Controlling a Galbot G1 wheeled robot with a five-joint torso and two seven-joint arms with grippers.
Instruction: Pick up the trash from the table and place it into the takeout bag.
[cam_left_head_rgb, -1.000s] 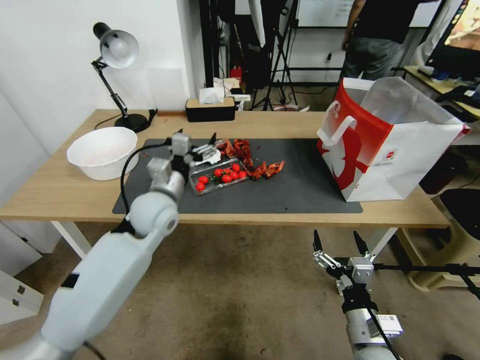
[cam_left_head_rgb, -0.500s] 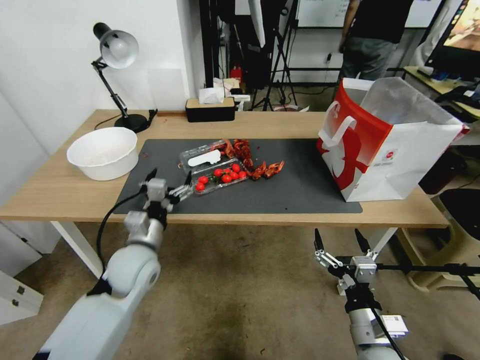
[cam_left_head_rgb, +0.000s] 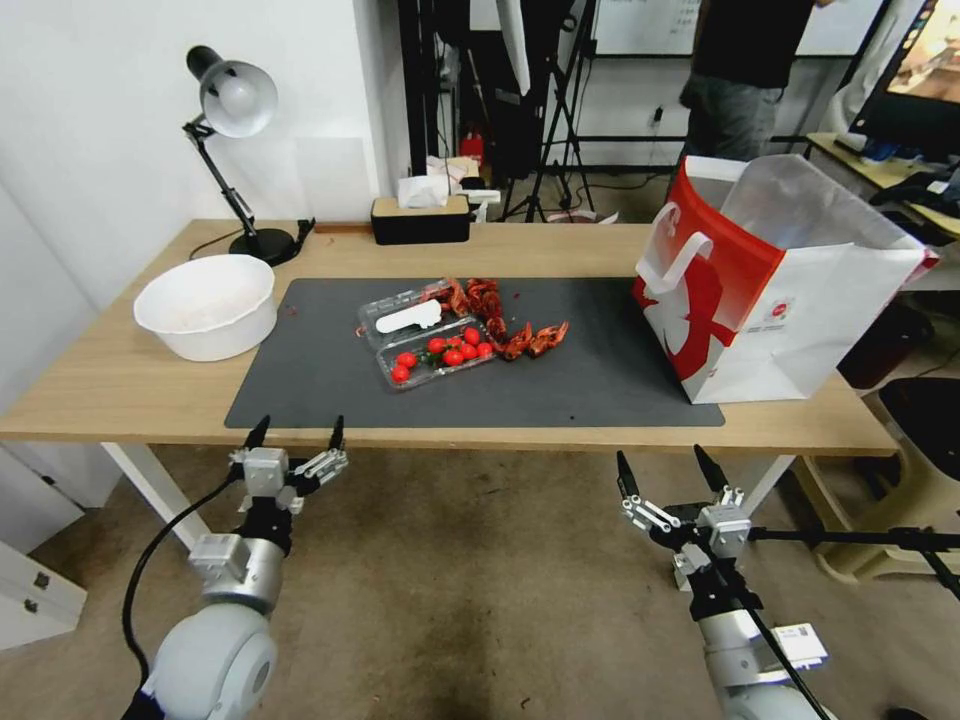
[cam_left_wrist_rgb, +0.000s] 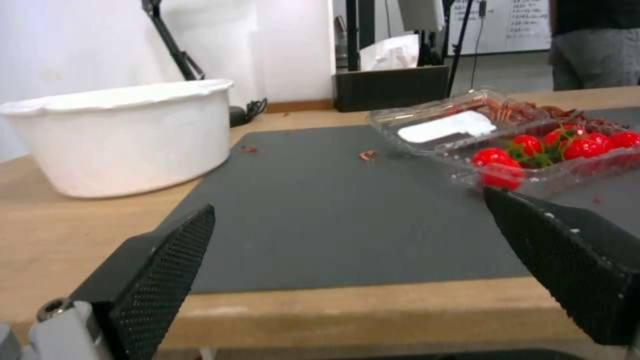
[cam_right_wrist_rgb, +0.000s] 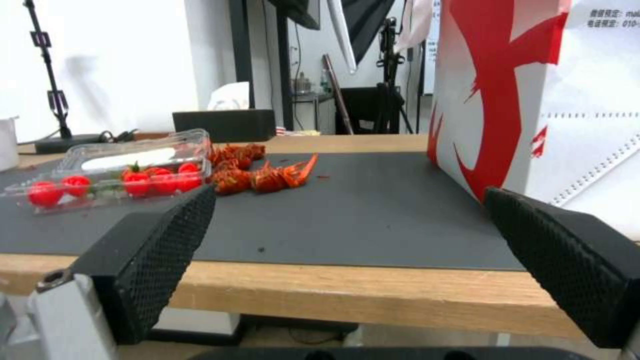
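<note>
Below the front edge of the table (cam_left_head_rgb: 120, 385), we hold our left gripper (cam_left_head_rgb: 296, 433) with its two black fingers (cam_left_wrist_rgb: 157, 272) spread wide and nothing between them. Our right gripper (cam_left_head_rgb: 661, 470) hangs low on the other side, also below the table edge, and its two fingers (cam_right_wrist_rgb: 160, 250) are spread wide and empty too. Both point up toward the table.

On the dark grey mat (cam_left_head_rgb: 600, 375) we count one clear plastic box (cam_left_head_rgb: 425, 335) with its lid flipped open. We see about eight small red tomatoes (cam_left_head_rgb: 452, 355) in it, and the lid has a white label. Just beside the box, on the far and right side, lies one pile of red crawfish shells (cam_left_head_rgb: 510, 325), some touching the box. A few tiny crumbs lie on the mat.

One takeout bag (cam_left_head_rgb: 790, 300) stands upright at the right end of the mat. It is red and white, with flat white handles, and its top is open.

One big white bowl (cam_left_head_rgb: 205, 305) sits on the wood left of the mat. One desk lamp (cam_left_head_rgb: 232, 120) and one black tissue box (cam_left_head_rgb: 420, 215) stand at the back.

Between the shells and the bag, the mat is bare and wide open.
</note>
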